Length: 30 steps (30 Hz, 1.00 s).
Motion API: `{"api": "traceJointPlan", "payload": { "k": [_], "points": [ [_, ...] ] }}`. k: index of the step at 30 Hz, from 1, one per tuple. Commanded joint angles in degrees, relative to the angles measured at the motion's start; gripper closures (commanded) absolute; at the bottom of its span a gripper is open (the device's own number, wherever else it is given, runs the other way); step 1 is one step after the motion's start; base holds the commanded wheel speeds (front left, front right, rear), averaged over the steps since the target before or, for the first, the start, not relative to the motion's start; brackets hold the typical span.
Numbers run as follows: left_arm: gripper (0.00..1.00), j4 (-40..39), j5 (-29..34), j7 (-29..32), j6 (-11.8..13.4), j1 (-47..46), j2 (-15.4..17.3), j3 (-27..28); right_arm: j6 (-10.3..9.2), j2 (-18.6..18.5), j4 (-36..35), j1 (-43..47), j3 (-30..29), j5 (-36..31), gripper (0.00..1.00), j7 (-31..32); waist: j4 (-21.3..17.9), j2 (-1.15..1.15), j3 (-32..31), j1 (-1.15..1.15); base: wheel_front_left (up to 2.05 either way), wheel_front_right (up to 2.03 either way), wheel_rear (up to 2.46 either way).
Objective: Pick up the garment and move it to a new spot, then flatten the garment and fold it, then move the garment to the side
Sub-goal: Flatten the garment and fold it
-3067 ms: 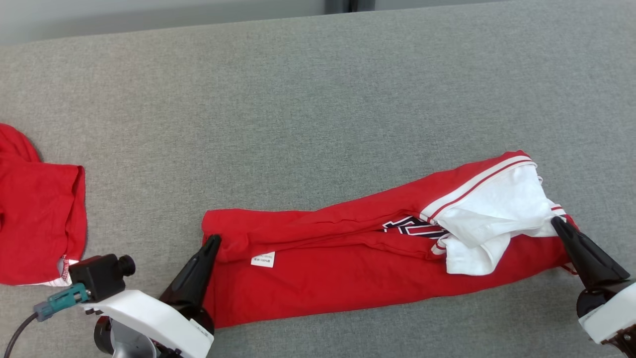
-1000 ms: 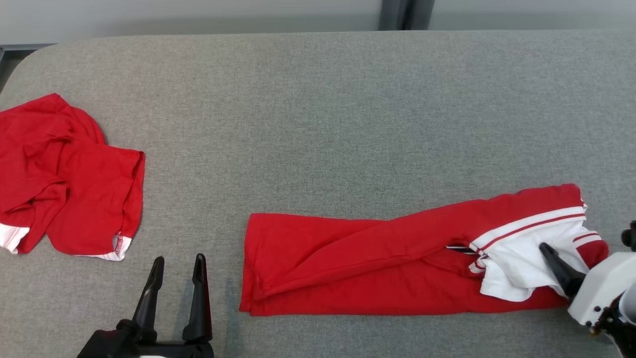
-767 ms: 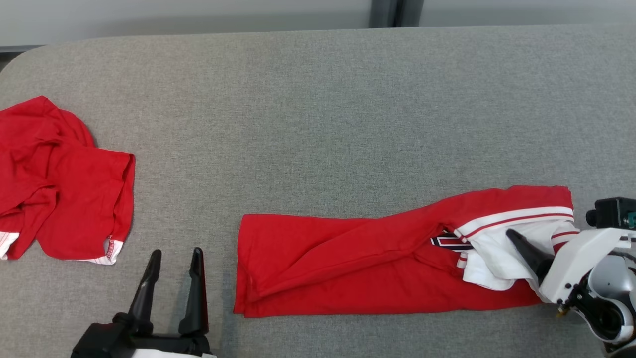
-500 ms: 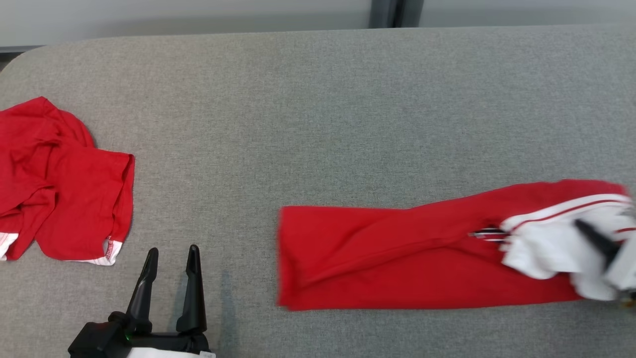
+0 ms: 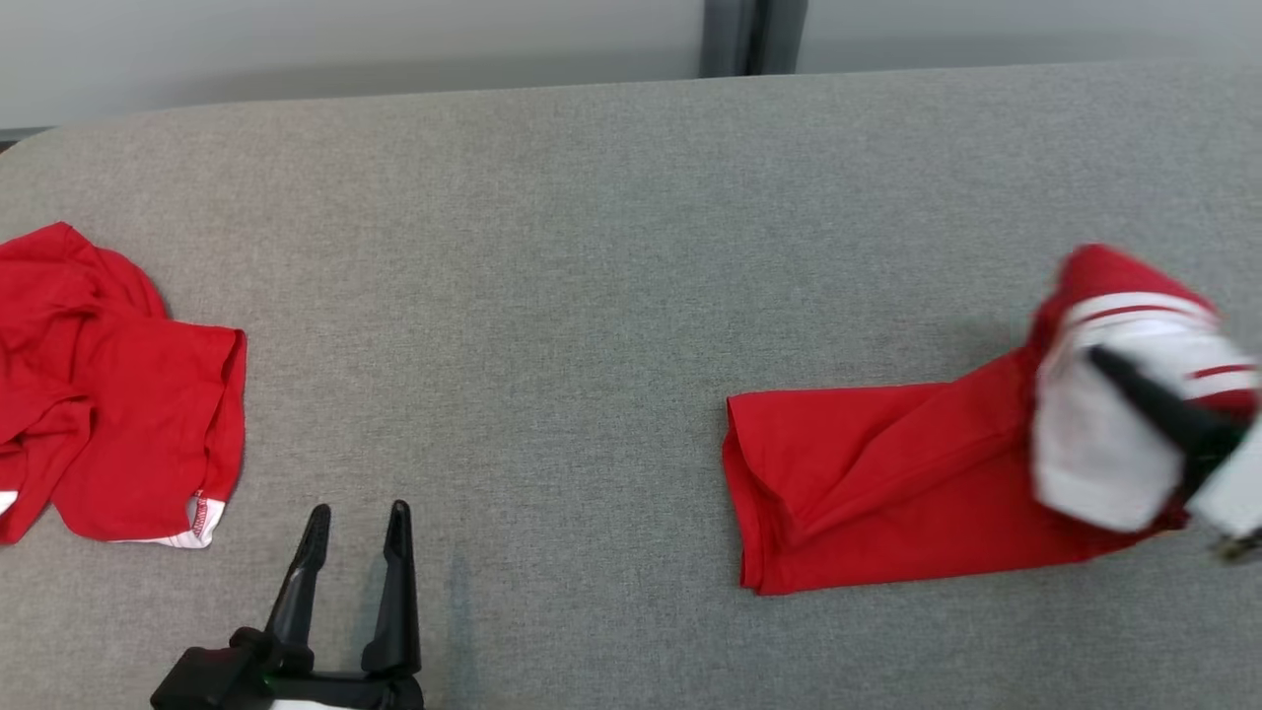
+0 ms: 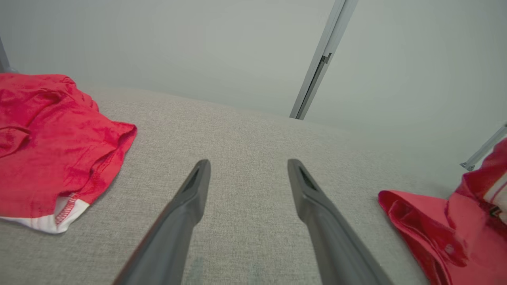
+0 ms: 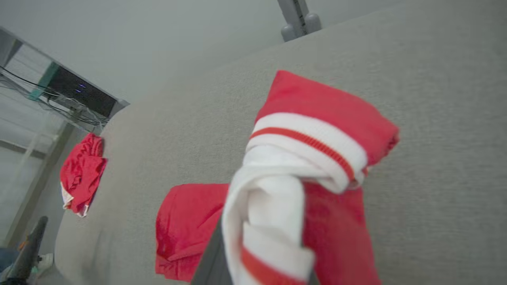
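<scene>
The garment (image 5: pixel 887 483), a red shirt with white striped sleeves, lies folded lengthwise at the right of the grey table (image 5: pixel 592 247). Its right end is lifted off the surface and blurred. My right gripper (image 5: pixel 1099 360) is shut on the white sleeve bunch there. In the right wrist view the garment (image 7: pixel 313 118) drapes over my fingers (image 7: pixel 212 257), hiding their tips. My left gripper (image 5: pixel 357 518) stands open and empty at the lower left, well clear of the garment. In the left wrist view the left gripper (image 6: pixel 247 164) points at bare table, with the garment (image 6: pixel 427 221) far right.
A second red garment (image 5: pixel 118 394) lies crumpled at the table's left edge, also visible as a red heap (image 6: pixel 51 150) and a small red bundle (image 7: pixel 81 174). A pale wall with a dark post (image 5: pixel 749 35) runs behind the table.
My right gripper closed on the white sleeve end, pulled the garment to the right and raised that end. My left gripper let go of the hem and drew back, open.
</scene>
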Motion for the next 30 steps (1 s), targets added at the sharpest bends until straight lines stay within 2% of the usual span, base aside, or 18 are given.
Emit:
{"api": "traceJointPlan", "payload": {
  "k": [1, 4, 8, 9, 12, 16, 17, 18, 21, 25, 30],
  "points": [
    [0.00, 0.5, 0.5, -0.3, -0.5, -0.1, 0.2, -0.3, 0.02, 2.9, -4.3, 0.6, 3.2, 1.1, 1.00, 1.1, -0.4, 0.00, -0.5, 0.00, 0.00, 0.00, 0.00],
    [0.00, 1.1, 0.2, -0.3, -0.4, -0.9, 0.1, -0.6, 0.02, 9.0, -7.1, -0.2, 8.8, -1.4, 1.00, 0.0, -0.6, 0.00, -0.8, 0.00, 0.00, 0.00, 0.00],
    [0.00, 2.3, 0.7, -0.3, -0.8, -1.9, 0.1, -2.1, 0.02, 18.1, -2.8, -1.6, 14.7, -5.4, 1.00, -2.5, 0.4, 0.00, -1.2, 0.00, 0.00, 0.00, 0.00],
    [0.00, 2.3, 0.7, -0.3, -0.8, -1.9, 0.1, -2.1, 0.02, 18.1, -2.8, -1.6, 14.7, -5.4, 1.00, -2.5, 0.4, 0.00, -1.2, 0.00, 0.00, 0.00, 0.00],
    [0.00, 2.7, 0.4, -0.3, -0.6, -2.2, 0.2, -2.5, 0.02, 22.3, 2.3, -2.8, 17.2, -9.8, 1.00, -5.0, 1.8, 0.00, -1.2, 0.00, 0.00, 0.00, 0.00],
    [0.00, 3.5, 0.2, -0.3, -0.5, -1.6, 0.1, -2.7, 0.03, 25.4, 7.8, -4.4, 18.1, -14.0, 1.00, -8.2, 3.2, 0.00, -1.3, 0.00, 0.00, 0.00, 0.00],
    [0.00, 3.7, 0.4, -0.3, -0.4, -1.3, 0.2, -2.6, 0.03, 25.9, 8.6, -4.9, 18.1, -14.7, 0.58, -9.1, 3.4, 0.00, -1.3, 0.00, 0.00, 0.00, 0.00],
    [0.00, 3.9, 0.3, -0.3, -0.3, -1.1, 0.1, -2.5, 0.03, 26.2, 9.2, -5.2, 18.2, -15.3, 0.00, -9.9, 3.5, 0.00, -1.4, 0.00, 0.00, 0.00, 0.00],
    [0.00, 4.2, -0.1, -0.3, -0.2, -0.3, 0.1, -2.1, 0.02, 25.8, 9.1, -5.5, 18.4, -16.6, 0.00, -11.7, 3.7, 0.00, -2.1, 0.00, 0.00, 0.00, 0.00],
    [0.00, 4.4, -0.3, -0.3, -0.1, 0.9, 0.1, -1.3, 0.02, 23.3, 3.9, -3.0, 18.0, -19.5, 0.00, -16.0, 3.3, 0.00, -3.8, 0.00, 0.00, 0.00, 0.00],
    [0.00, 3.4, -0.6, -0.3, 0.3, 2.2, 0.1, -0.1, 0.02, 18.7, -6.6, 2.9, 11.2, -20.3, 0.00, -19.3, 2.3, 0.00, -6.1, 0.00, 0.00, 0.00, 0.00]
  ]
}}
